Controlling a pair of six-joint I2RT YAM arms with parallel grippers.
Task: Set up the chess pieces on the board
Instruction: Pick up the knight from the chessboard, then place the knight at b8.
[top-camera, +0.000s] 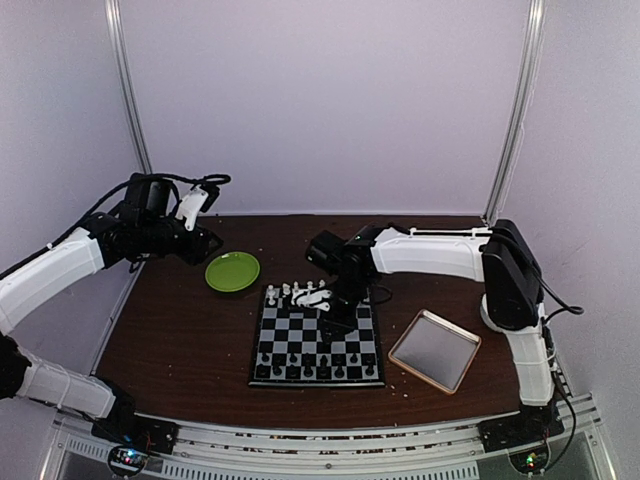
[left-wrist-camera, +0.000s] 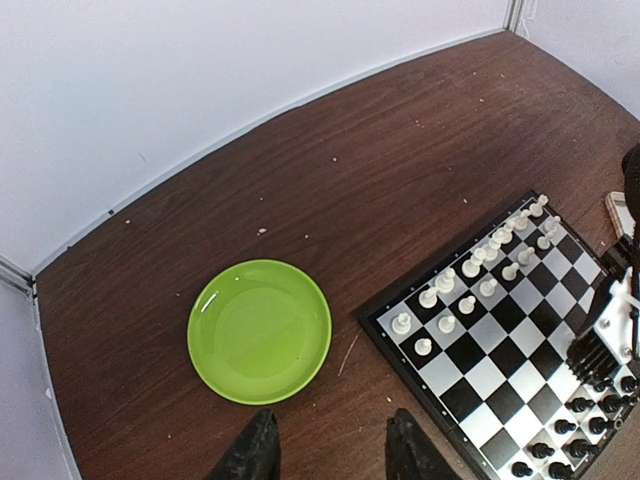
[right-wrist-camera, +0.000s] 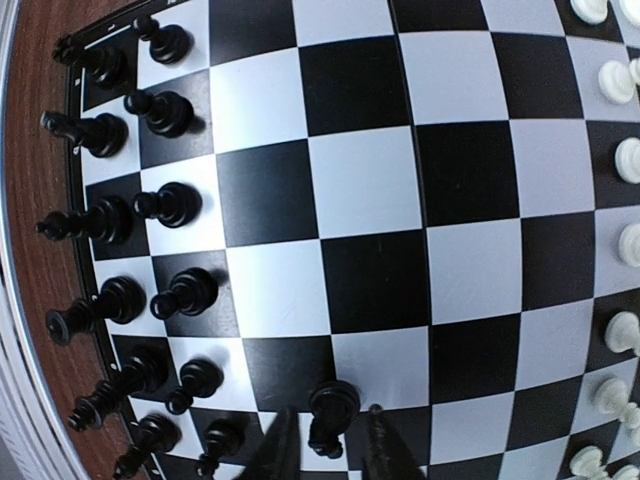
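R gripper: slim black fingers close either side of glossy round-headed black pawn; clamped or not, can't tell. Board: flat, checkered; other black pieces in 2 rows at one edge, white pieces opposite. L gripper: jaws apart, empty, nr round green plate.

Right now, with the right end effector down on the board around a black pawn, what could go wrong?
1. The black pawn sits only between the tips of the right end effector. Whether it is gripped is unclear, so it may tip or slip.
2. Neighbouring black pieces stand close beside it and could be knocked over.
3. The right arm reaches in past the white pieces; a low move might sweep them.
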